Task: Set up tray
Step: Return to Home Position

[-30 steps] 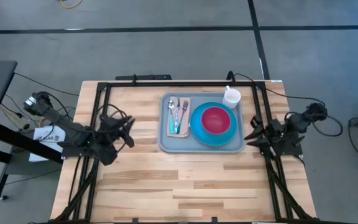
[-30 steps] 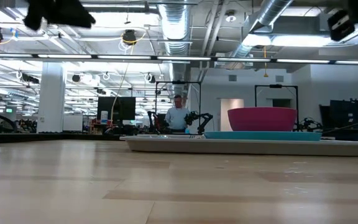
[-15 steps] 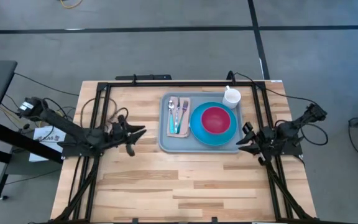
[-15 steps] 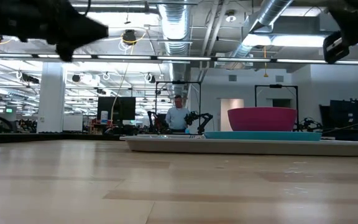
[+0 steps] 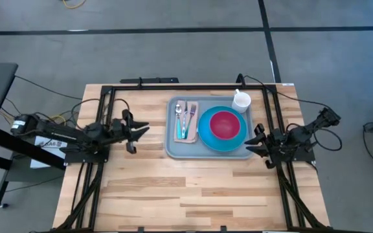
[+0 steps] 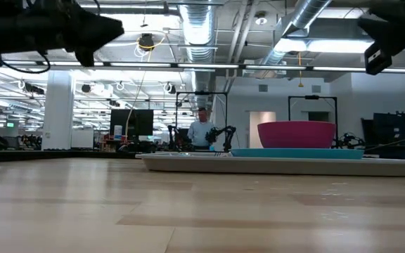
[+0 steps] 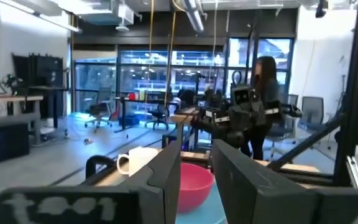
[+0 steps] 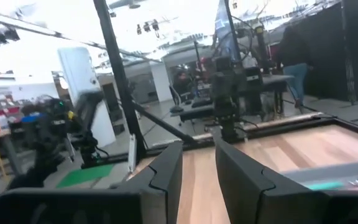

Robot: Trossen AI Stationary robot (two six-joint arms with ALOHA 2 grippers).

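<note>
The tray (image 5: pixel 181 151) is seen from above toward 1 o'clock of the wooden table's (image 5: pixel 173 194) middle, flat and untouched by either arm. The left gripper (image 5: pixel 138 129) is held at the tray's 9 o'clock, apart from its rim, with its fingers (image 7: pixel 166 177) parted by a narrow gap and nothing between them; through that gap the pink bowl (image 5: pixel 224 124) is glimpsed in the left wrist view. The right gripper (image 5: pixel 254 139) is held at the tray's 3 to 4 o'clock, just beside the rim, its fingers likewise narrowly parted and empty. On the tray, the tan napkin (image 5: pixel 195 133) with the cutlery laid on it is found at the 9 o'clock side, the blue plate (image 5: pixel 206 140) with the bowl on it at the 3 o'clock side, and the white mug (image 5: pixel 241 101) at the 1 o'clock corner. Compared with half a second ago, the left arm has been stretched out flatter toward 9 o'clock and its gripper raised slightly toward 12 o'clock; the right gripper is barely shifted. The tray and its contents are unchanged.
</note>
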